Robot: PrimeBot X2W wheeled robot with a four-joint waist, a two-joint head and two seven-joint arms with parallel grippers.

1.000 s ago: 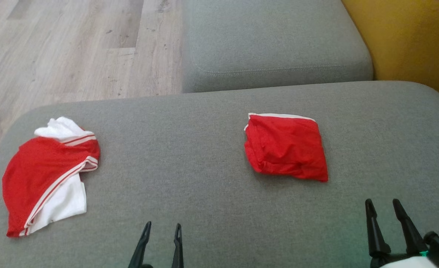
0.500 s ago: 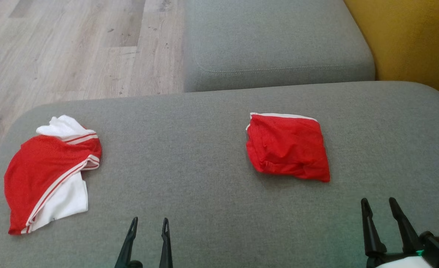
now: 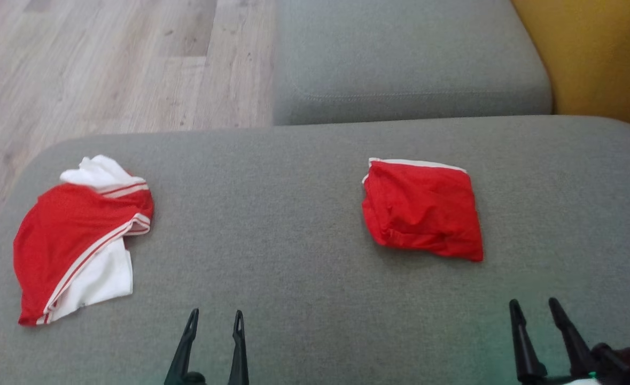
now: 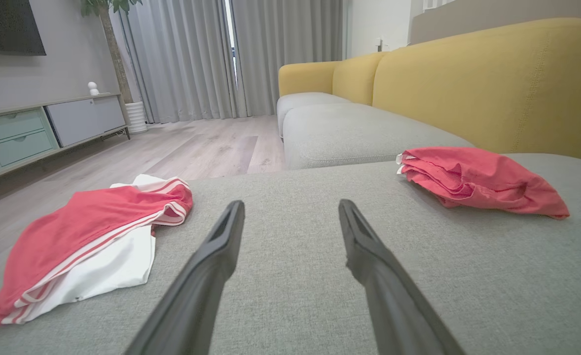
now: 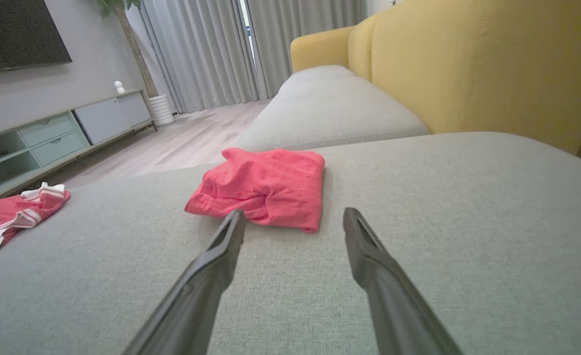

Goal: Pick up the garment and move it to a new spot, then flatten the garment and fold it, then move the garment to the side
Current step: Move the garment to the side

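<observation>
Left gripper [image 3: 216, 312]: jaws wide apart, holding nothing, low over the grey cushion [image 3: 293, 235]. Right gripper [image 3: 533, 302]: likewise wide and empty.

Target, as judged: crumpled red-and-white garment [image 3: 74, 235], ahead and well left of the left gripper. Pinch the striped hem and lift clear before carrying.

Folded red garment [image 3: 424, 214] is ahead-left of the right gripper and not in the way. Floor [image 3: 106, 64] lies beyond the cushion edge.

right fingers [image 3: 522, 342] cut off low at the edge, white object [image 4: 92, 88] on cabinet [image 4: 73, 116], perhaps an ornament
</observation>
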